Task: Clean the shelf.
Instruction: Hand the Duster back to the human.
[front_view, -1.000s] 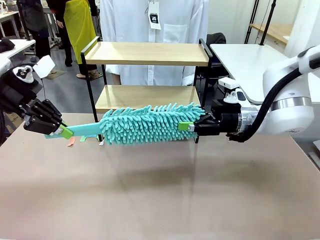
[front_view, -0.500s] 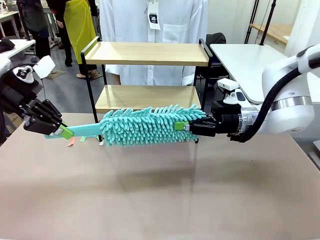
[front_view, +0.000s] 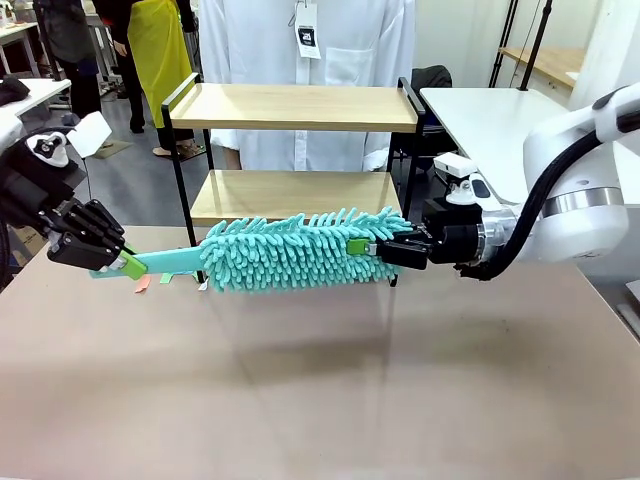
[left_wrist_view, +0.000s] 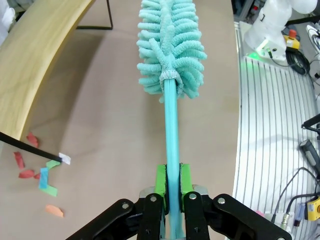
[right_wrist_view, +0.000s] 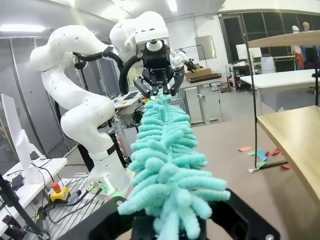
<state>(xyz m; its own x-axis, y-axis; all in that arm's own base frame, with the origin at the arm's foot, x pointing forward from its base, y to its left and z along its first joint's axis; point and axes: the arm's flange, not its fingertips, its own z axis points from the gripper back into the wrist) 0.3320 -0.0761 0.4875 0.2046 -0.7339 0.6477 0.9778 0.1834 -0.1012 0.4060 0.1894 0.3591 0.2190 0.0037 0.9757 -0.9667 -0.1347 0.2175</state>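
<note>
The shelf (front_view: 290, 107) stands at the table's far side, with two light wooden boards in a black frame; its lower board (front_view: 295, 192) sits just behind a teal fluffy duster (front_view: 285, 252). The duster hangs level above the table between both arms. My left gripper (front_view: 128, 265) is shut on the duster's flat teal handle (left_wrist_view: 172, 135), green pads (left_wrist_view: 160, 179) pressed on either side. My right gripper (front_view: 365, 249) is shut on the fluffy far end. In the right wrist view the fluff (right_wrist_view: 167, 165) hides my own fingers, and the left gripper (right_wrist_view: 158, 86) shows at the far end.
Several coloured paper scraps (front_view: 145, 283) lie on the brown table by the shelf's left foot, also seen as scraps (left_wrist_view: 40, 175) near a black frame leg. A person in a white coat (front_view: 310, 60) stands behind the shelf. A white table (front_view: 490, 120) is at the right.
My right gripper has slid slightly left into the duster's fluffy end and closed tighter on it. The left arm and the handle have stayed put.
</note>
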